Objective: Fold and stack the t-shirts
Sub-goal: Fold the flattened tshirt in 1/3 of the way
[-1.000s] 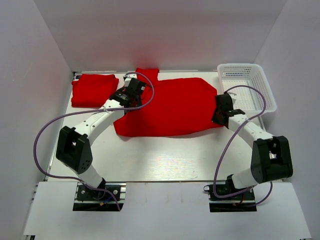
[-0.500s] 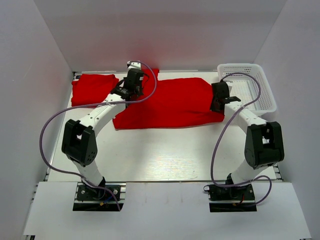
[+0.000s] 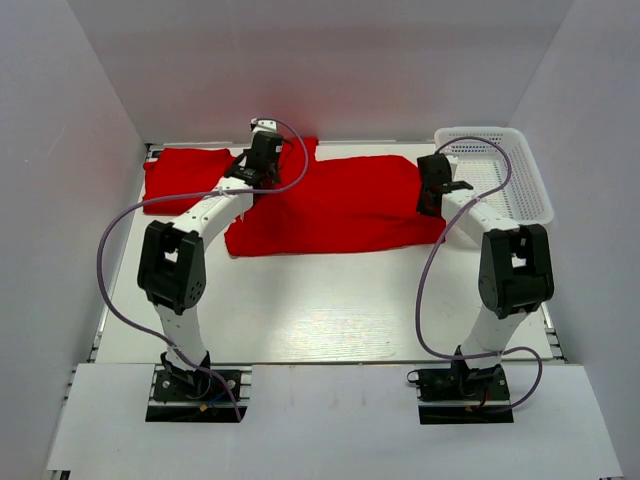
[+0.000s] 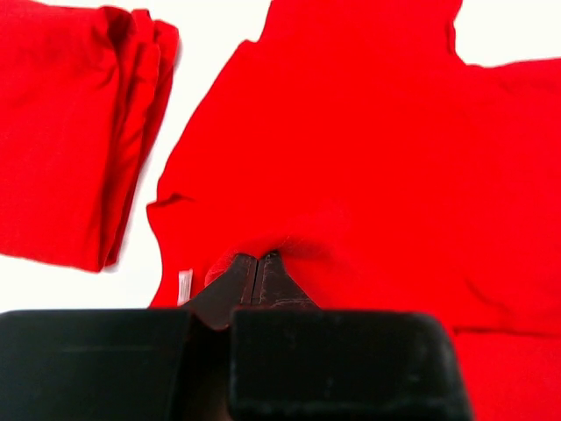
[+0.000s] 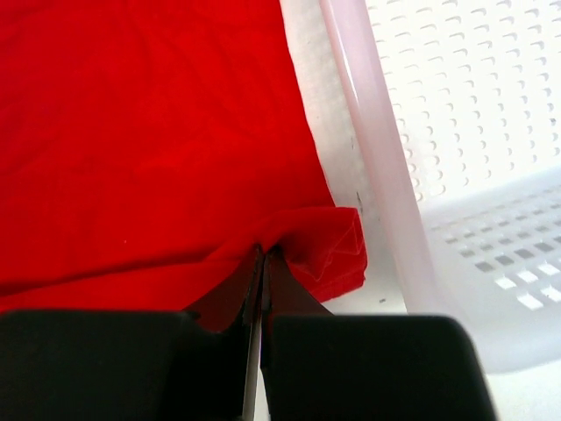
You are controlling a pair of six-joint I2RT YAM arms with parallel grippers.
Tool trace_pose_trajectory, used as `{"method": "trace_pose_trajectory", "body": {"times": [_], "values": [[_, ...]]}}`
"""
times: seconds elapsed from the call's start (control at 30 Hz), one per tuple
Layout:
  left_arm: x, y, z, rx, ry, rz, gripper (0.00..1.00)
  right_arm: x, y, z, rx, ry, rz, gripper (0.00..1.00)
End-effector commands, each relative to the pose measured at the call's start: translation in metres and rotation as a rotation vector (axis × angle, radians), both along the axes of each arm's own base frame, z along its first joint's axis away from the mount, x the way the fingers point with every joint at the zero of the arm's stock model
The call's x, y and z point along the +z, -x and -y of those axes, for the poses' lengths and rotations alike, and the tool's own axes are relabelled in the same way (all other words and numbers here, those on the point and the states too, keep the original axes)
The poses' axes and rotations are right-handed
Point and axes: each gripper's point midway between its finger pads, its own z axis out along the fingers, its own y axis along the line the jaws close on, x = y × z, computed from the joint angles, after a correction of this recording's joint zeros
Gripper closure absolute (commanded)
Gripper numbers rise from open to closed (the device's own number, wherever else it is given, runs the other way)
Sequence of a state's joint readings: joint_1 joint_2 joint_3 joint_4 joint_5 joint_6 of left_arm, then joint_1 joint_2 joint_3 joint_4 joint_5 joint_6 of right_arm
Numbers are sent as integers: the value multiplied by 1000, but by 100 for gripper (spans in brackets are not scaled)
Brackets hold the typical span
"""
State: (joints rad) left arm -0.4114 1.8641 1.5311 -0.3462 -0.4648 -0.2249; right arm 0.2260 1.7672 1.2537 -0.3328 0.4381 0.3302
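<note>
Here, the white table (image 3: 320, 310) carries the spread t-shirt (image 3: 340, 210), bright red, lying flat just beside the left wall of a white mesh basket (image 3: 520, 190) and stretching away from it. The basket stands at the table's far right corner. The folded t-shirt (image 3: 185, 178), also red, sits well apart from the basket, beyond the spread one. The right gripper (image 5: 263, 256) is pressed together on the spread t-shirt's corner nearest the basket. The left gripper (image 4: 259, 261) pinches the same shirt's edge farthest from the basket, next to a small white neck label (image 4: 185, 287).
</note>
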Motion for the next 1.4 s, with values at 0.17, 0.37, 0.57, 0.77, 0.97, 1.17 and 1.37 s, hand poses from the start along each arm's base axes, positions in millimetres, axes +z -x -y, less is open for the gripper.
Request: {"method": "trace_pose_trajectory", "body": {"times": [0.17, 0.37, 0.57, 0.77, 0.97, 1.17, 1.37], "values": [[-9, -43, -9, 16, -19, 30, 93, -3, -27, 5, 19, 31, -11, 85], [-4, -63, -19, 57, 10, 30, 6, 11, -41, -12, 103, -11, 4, 41], [28, -59, -13, 11, 35, 63, 1, 28, -33, -40, 250, -102, 34, 10], [10, -26, 4, -92, 87, -48, 1, 27, -13, -67, 365, -211, 38, 10], [-53, 9, 2, -71, 117, -224, 1, 5, -3, -75, 374, -234, -15, 10], [-106, 40, 13, -105, 183, -365, 1, -27, -2, -73, 335, -225, -83, 10], [-157, 83, 15, -88, 241, -527, 1, -60, 8, -71, 283, -238, -166, 10]]}}
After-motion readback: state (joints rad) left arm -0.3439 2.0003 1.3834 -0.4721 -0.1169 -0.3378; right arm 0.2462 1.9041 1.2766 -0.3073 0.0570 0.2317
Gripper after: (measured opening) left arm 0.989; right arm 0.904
